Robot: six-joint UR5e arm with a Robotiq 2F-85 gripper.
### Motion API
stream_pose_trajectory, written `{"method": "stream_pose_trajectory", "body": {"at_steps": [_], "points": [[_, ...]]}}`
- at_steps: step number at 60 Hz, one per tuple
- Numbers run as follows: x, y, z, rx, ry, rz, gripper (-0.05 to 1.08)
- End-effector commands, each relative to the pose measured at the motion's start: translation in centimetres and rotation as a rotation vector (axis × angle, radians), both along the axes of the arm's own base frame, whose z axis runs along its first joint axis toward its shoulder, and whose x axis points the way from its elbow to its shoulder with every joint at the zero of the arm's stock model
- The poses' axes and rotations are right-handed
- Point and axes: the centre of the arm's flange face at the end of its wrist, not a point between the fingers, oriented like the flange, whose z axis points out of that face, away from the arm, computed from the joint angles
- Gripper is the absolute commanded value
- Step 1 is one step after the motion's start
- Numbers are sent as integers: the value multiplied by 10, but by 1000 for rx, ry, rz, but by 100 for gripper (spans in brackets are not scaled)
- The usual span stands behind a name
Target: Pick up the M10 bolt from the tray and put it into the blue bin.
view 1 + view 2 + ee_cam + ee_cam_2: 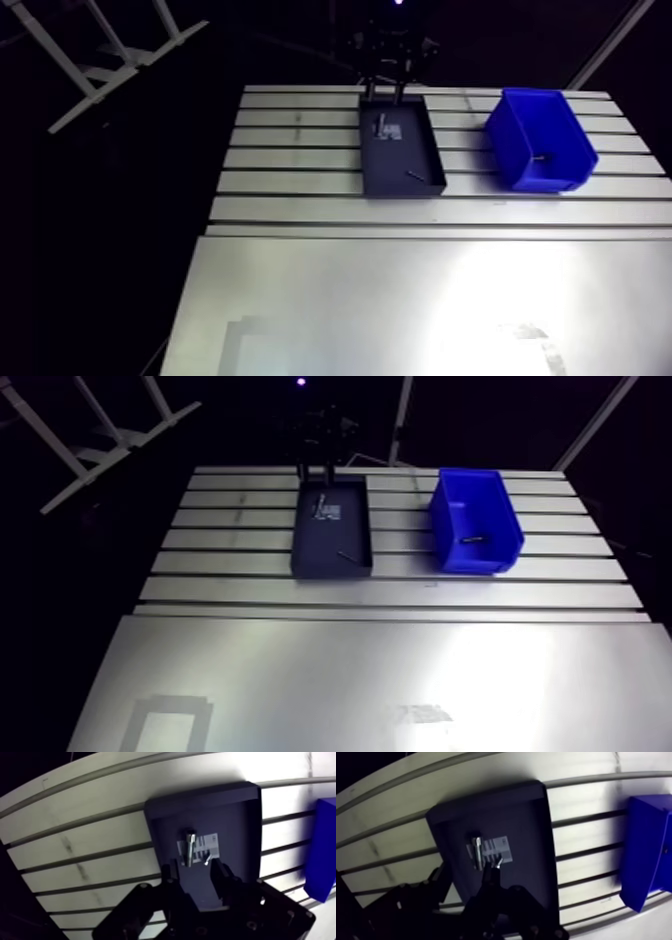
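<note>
A dark rectangular tray lies on the slotted table, with a blue bin to its right. At the tray's far end a silvery bolt rests on a pale card, and a smaller thin screw lies near the tray's near corner. My gripper hovers over the tray's far end, open, with nothing between its fingers. In the wrist view the bolt lies just ahead of the gap between them. A small dark fastener lies inside the bin.
The blue bin shows beside the tray in the wrist view. A smooth metal sheet covers the table's near half. White frame legs stand off the table's far left corner.
</note>
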Motion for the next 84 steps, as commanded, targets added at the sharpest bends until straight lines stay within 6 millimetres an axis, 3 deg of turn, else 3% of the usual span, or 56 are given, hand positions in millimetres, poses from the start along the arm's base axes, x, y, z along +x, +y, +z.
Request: {"method": "stream_pose_trajectory", "body": {"at_steps": [1,84], "points": [[2,0,-7,0,4,-1,56],[8,0,-45,0,-37,0,56]]}}
